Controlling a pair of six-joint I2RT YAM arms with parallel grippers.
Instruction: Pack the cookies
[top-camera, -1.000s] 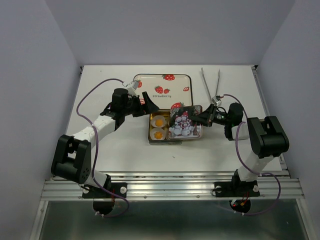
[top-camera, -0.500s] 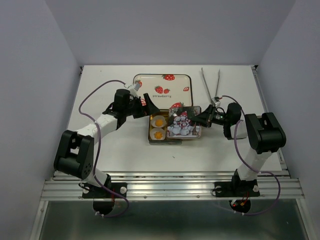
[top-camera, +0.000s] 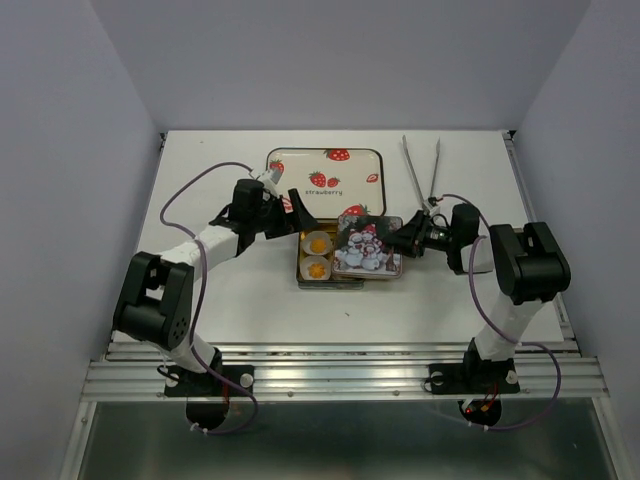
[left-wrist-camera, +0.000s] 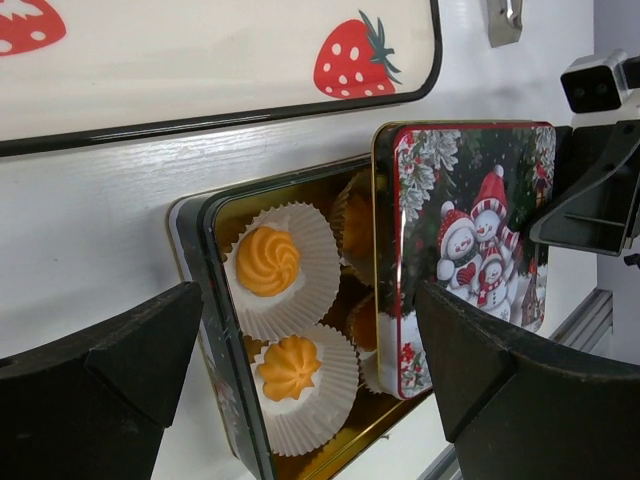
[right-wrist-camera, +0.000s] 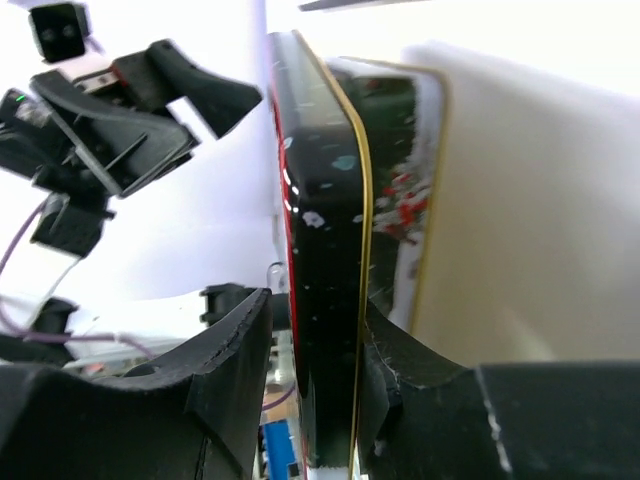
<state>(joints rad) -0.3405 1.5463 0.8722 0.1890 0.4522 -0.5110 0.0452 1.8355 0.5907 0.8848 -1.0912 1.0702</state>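
— Where are the cookies?

— In the gold tin, near the middle of the worktop. Two sit in plain view on the tin's left side, one behind the other, each in a white paper cup. Further orange bits show at the edge of the lid, mostly hidden beneath it.

— So the lid is on?

— Only partly. The snowman lid lies over the tin's right side and leaves the left side uncovered.

— And the right claw?

— At the lid's right edge. Its wrist view shows that edge standing between the two fingers, but I cannot tell whether they press on it or merely flank it.

— The left claw?

— Spread wide, holding nothing. It sits just beside the tin's far-left corner, its fingers framing the tin in the wrist view, touching neither tin nor lid.

— Anything else about?

— A strawberry tray just behind the tin, and tongs lying to the tray's right.
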